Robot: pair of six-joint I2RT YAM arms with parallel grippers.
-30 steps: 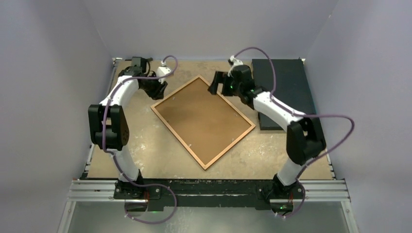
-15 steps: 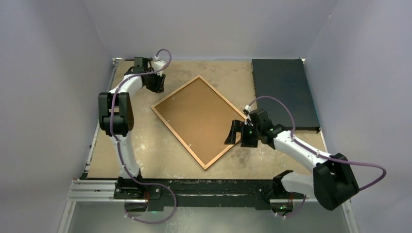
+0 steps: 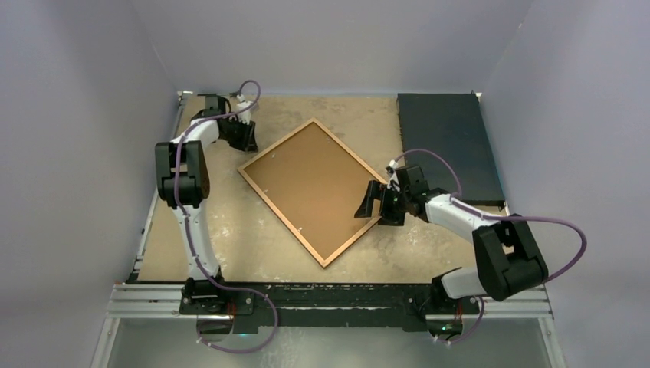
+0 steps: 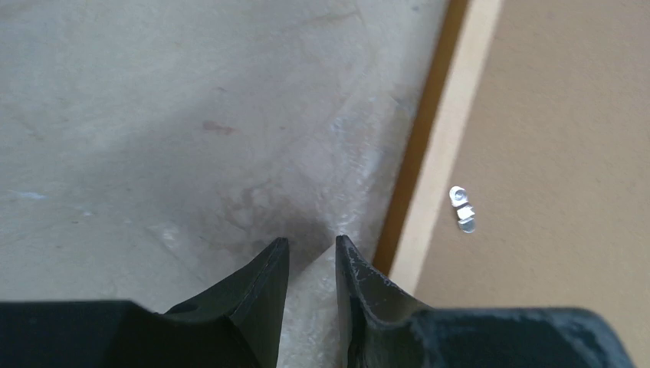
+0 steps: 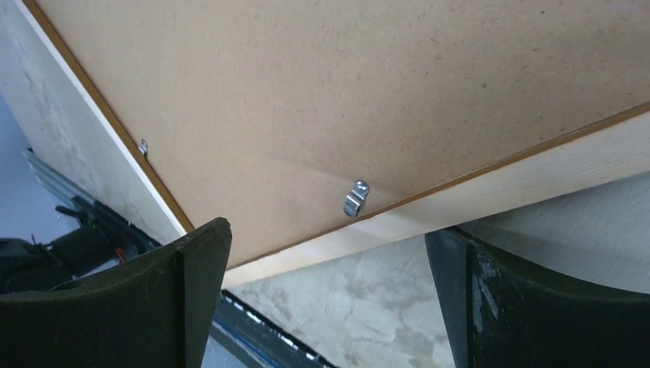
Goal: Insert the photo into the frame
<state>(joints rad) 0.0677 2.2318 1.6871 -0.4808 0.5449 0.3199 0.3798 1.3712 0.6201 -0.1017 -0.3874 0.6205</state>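
Table (image 3: pixel 253 245) bearing the frame (image 3: pixel 318 192), back-up and skewed; photo nowhere in view. Right gripper (image 3: pixel 375 205) spread wide at its right edge; left gripper (image 4: pixel 313 247) nearly pressed together, pinching nothing, beside the frame's upper-left edge. Risk: unheld frame skidding under any push at the small metal clips (image 5: pixel 356 198).

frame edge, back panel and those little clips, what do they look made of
Frame edge: likely bare pale wood, matte, faint grain lines.
Back panel: probably fibreboard, flat brown with fine dark specks, no grain.
Clips: shiny silver, apparently metal.
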